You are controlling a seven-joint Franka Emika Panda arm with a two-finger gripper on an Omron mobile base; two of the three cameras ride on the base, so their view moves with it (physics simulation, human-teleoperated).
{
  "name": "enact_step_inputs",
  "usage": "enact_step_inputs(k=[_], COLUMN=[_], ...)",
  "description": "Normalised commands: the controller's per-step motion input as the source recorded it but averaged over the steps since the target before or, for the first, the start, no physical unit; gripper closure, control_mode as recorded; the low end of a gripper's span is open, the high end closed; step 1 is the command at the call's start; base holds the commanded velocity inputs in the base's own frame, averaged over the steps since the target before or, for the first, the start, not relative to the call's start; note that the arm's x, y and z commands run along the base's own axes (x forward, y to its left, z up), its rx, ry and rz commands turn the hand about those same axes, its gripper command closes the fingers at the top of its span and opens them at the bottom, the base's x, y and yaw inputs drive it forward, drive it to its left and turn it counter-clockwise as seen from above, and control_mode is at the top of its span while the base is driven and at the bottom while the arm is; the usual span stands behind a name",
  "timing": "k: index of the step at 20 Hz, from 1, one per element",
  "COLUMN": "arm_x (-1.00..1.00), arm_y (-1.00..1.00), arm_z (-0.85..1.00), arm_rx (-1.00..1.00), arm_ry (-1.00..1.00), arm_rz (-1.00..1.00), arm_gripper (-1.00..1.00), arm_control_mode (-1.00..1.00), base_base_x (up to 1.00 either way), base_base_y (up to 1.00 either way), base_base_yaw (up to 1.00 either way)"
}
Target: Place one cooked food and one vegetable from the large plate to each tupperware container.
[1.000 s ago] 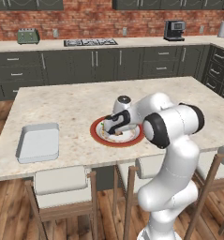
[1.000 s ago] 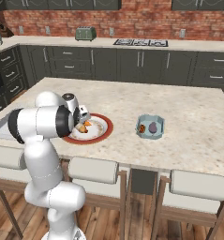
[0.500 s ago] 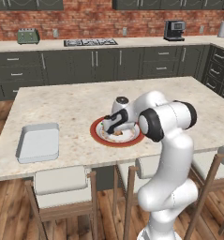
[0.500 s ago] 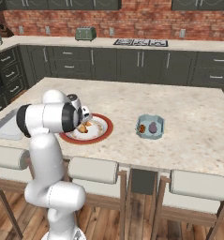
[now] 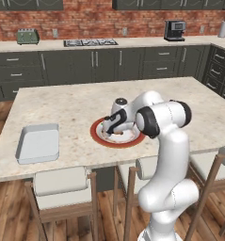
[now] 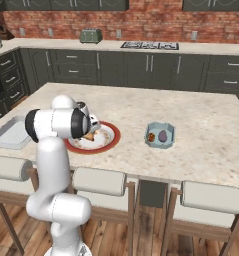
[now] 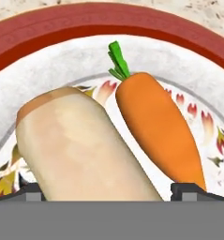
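End effector (image 7: 106, 190) lower, bun (image 7: 80, 150) astride.

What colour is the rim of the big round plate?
Dark red rim, clearest in the hand view.

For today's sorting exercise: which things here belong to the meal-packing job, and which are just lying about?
Job: hot dog, carrot, red-rimmed plate, grey-blue tupperware tray, blue bowl, open gripper.
Lying about: toaster, coffee machine.
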Motion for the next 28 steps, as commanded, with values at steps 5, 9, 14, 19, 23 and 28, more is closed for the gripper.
enact_step_inputs(k=[5, 9, 14, 19, 23, 28], arm_x=[-0.03, -0.39, -0.92, -0.79, -0.46, -0.11], arm_y=[0.11, 0.00, 0.16, 0.28, 0.29, 0.77], arm_z=[-0.32, -0.07, 0.75, 0.89, 0.71, 0.31], arm_rx=[0.00, 0.00, 0.03, 0.21, 0.27, 0.09], arm_ry=[0.01, 0.00, -0.09, 0.00, 0.00, 0.00], arm_rz=[0.00, 0.00, -0.04, -0.12, -0.25, -0.49], arm_gripper=[1.00, 1.00, 1.00, 1.00, 1.00, 1.00], arm_control_mode=[-1.00, -1.00, -1.00, -1.00, -1.00, -1.00], base_base_x=[0.00, 0.00, 0.00, 0.00, 0.00, 0.00], base_base_y=[0.00, 0.00, 0.00, 0.00, 0.00, 0.00], base_base_yaw=[0.00, 0.00, 0.00, 0.00, 0.00, 0.00])
